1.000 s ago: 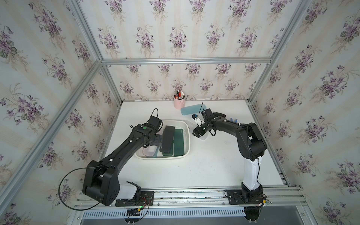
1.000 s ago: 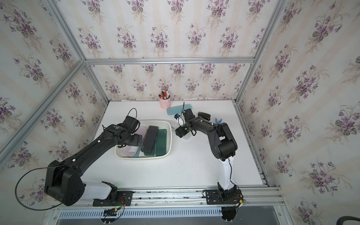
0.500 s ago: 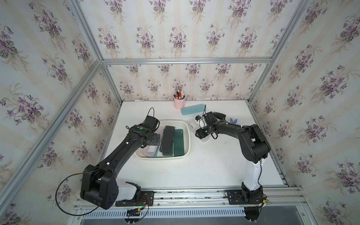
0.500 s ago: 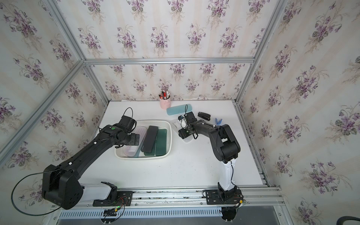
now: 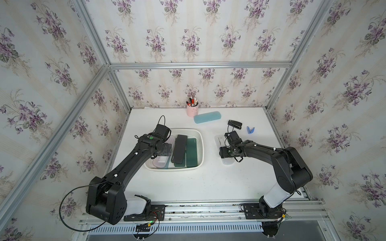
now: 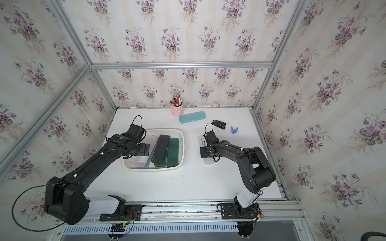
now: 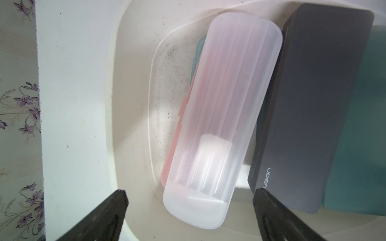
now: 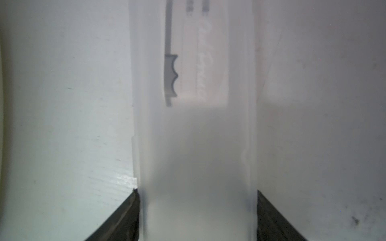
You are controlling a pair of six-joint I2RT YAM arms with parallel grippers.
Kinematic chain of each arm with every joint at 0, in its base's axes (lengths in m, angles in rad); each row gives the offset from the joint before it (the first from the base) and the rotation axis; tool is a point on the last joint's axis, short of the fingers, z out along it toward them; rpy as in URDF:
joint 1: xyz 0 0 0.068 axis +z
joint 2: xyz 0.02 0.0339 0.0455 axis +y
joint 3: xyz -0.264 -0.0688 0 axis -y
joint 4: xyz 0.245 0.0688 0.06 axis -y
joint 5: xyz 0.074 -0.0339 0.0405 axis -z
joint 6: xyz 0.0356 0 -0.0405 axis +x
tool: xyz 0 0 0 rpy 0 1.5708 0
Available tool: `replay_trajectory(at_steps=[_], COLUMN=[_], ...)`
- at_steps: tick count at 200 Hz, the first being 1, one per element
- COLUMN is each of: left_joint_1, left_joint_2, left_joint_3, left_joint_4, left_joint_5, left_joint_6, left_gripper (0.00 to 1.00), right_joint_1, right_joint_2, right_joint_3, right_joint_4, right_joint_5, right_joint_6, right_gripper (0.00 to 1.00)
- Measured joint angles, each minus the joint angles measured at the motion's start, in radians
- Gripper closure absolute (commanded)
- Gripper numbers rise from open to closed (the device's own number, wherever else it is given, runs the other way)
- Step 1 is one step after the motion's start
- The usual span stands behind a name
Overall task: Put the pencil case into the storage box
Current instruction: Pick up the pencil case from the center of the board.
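Within the right gripper (image 8: 196,191) the pencil case (image 8: 194,135) sits pinched.

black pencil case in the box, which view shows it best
Left wrist view: the black pencil case is close, lettering readable. Both top views show it whole but small in the storage box. The right wrist view misses it.

The pencil case (image 8: 194,125) at my right gripper (image 8: 196,191) is frosted translucent plastic, smooth. The storage box (image 7: 133,104) is glossy white plastic, its floor grime-speckled; the grey case (image 7: 313,104) inside is matt.
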Motion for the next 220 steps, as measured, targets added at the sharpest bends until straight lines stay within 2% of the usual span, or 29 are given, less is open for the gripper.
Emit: replay_trajectory(at_steps=[48,96,116,137,147,180,220], left_joint_1=[0.0,0.0,0.0,0.0,0.0,0.001,0.003], left_joint_2=[0.0,-0.002,-0.003,-0.003,-0.003,-0.006,-0.011], left_joint_3=[-0.006,-0.007,-0.007,-0.007,-0.007,-0.007,-0.011], left_joint_4=[0.001,0.001,0.001,0.001,0.001,0.001,0.008], left_joint_5=[0.003,0.003,0.003,0.003,0.003,0.003,0.006], left_joint_6=[-0.003,-0.003,-0.003,-0.003,-0.003,-0.003,-0.003], left_gripper=[0.01,0.01,0.01,0.01,0.01,0.01,0.01], right_joint_1=[0.021,0.021,0.021,0.021,0.021,0.021,0.023], right_joint_2=[0.026,0.105,0.119,0.118,0.112,0.049,-0.079], right_joint_3=[0.024,0.11,0.122,0.119,0.113,0.065,0.031], right_joint_4=[-0.001,-0.004,0.002,0.014,0.023,0.004,-0.037], right_joint_5=[0.05,0.084,0.096,0.098,0.1,0.097,0.075], right_joint_6=[0.043,0.044,0.04,0.044,0.044,0.063,0.102], right_gripper=[0.17,0.17,0.22,0.35,0.38,0.43,0.43])
